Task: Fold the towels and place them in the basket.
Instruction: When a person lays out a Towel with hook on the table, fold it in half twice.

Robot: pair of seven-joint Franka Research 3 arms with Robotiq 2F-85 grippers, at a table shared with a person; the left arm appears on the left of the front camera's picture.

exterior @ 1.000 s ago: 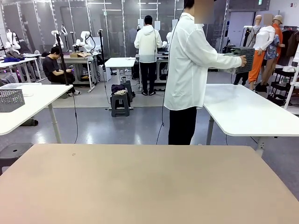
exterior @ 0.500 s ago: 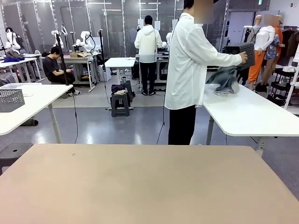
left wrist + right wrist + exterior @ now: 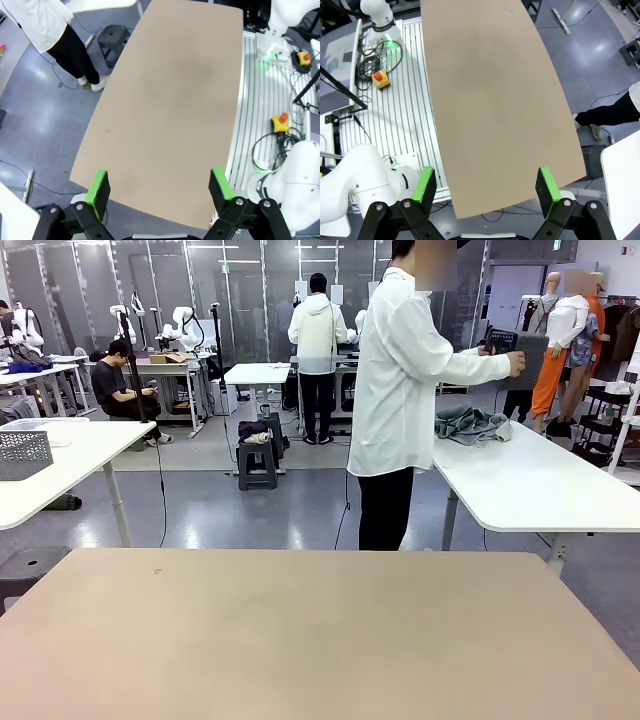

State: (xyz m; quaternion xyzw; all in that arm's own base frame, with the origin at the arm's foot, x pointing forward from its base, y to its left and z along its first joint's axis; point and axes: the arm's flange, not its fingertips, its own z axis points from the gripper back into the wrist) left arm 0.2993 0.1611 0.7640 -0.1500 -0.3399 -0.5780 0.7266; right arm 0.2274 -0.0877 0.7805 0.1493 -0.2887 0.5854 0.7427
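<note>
A person in a white shirt (image 3: 400, 370) stands at the white side table (image 3: 540, 490) beyond my table, holding the dark grey basket (image 3: 518, 358) up in both hands. Crumpled blue-grey towels (image 3: 470, 425) lie in a heap on that white table below the basket. My left gripper (image 3: 159, 186) hangs open high above the tan table (image 3: 170, 100), nothing between its green pads. My right gripper (image 3: 485, 187) is likewise open above the same tan table (image 3: 490, 90), holding nothing.
The person's legs (image 3: 75, 55) stand by the tan table's far edge, and a leg and shoe (image 3: 607, 117) show there from the right wrist too. Arm bases and cables sit on slatted rails (image 3: 385, 95). Another white table with a grey perforated basket (image 3: 22, 453) stands far left.
The person tipped the basket, and the towels fell out of it onto the white side table. Neither gripper has changed.
</note>
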